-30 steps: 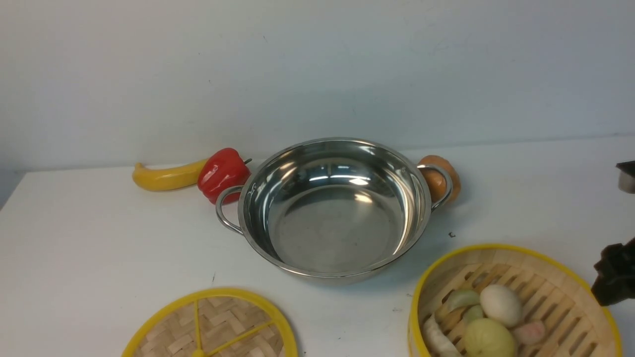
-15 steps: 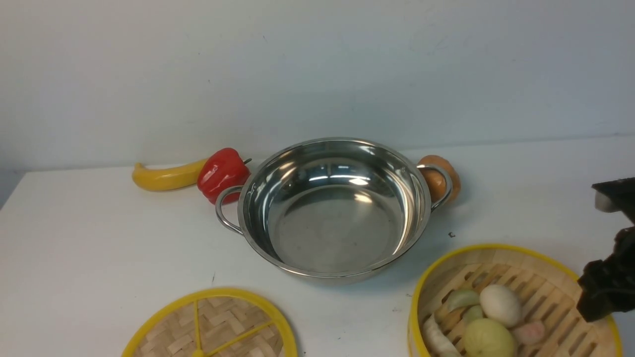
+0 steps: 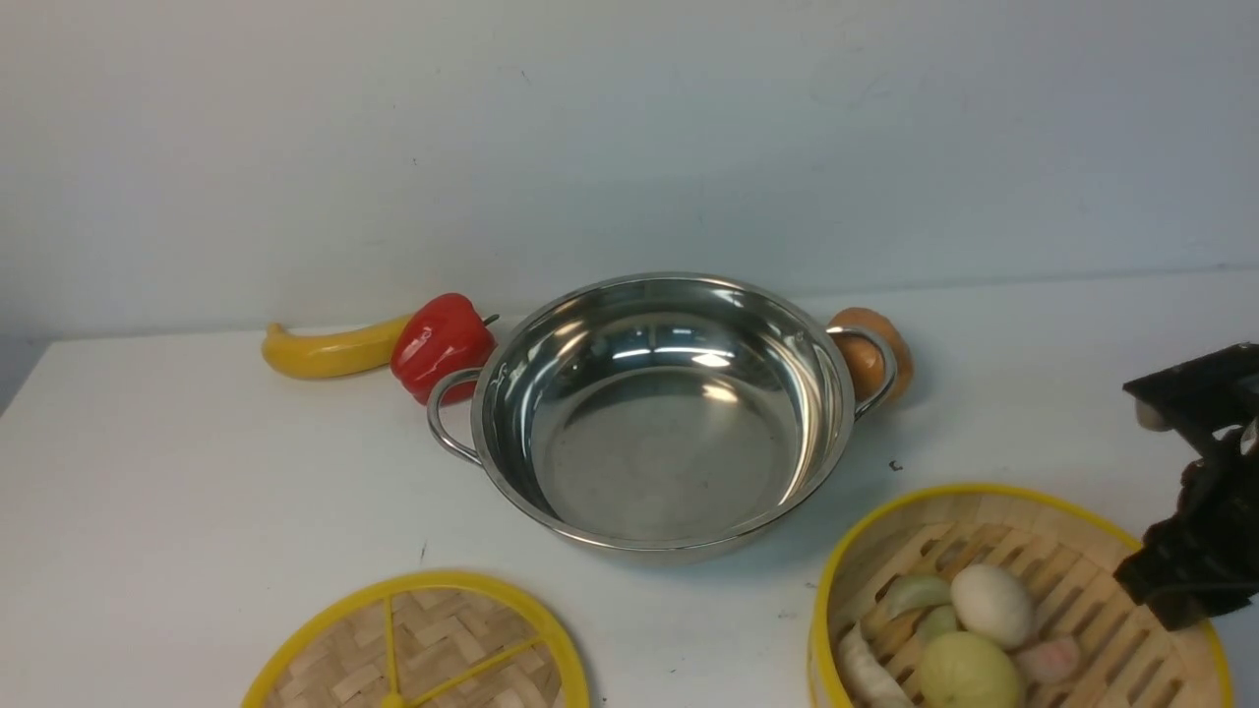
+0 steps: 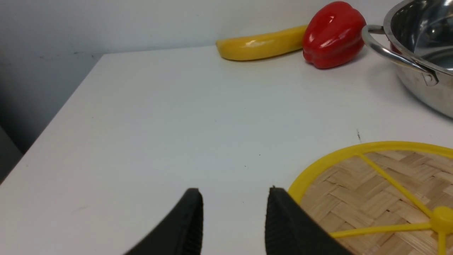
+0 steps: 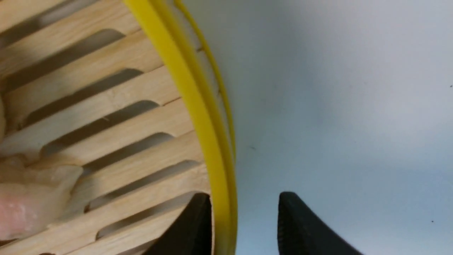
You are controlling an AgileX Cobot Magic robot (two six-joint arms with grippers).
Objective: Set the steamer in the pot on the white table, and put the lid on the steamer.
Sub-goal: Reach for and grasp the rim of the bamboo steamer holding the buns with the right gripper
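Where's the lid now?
Front view, bottom left: the lid lies flat on the table, nearer the robot than the pot.

The right end effector (image 5: 244,194) straddles the yellow rim of the steamer (image 5: 141,88).

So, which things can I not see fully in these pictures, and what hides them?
- Lid: front view, near half cut off by the bottom edge.
- Steamer: front view, near part cut off by that edge; the right arm covers some rim.
- Brown thing: front view, partly behind the pot; what it is, unclear.
- Right fingers: wrist view, astride the steamer rim; contact unclear.
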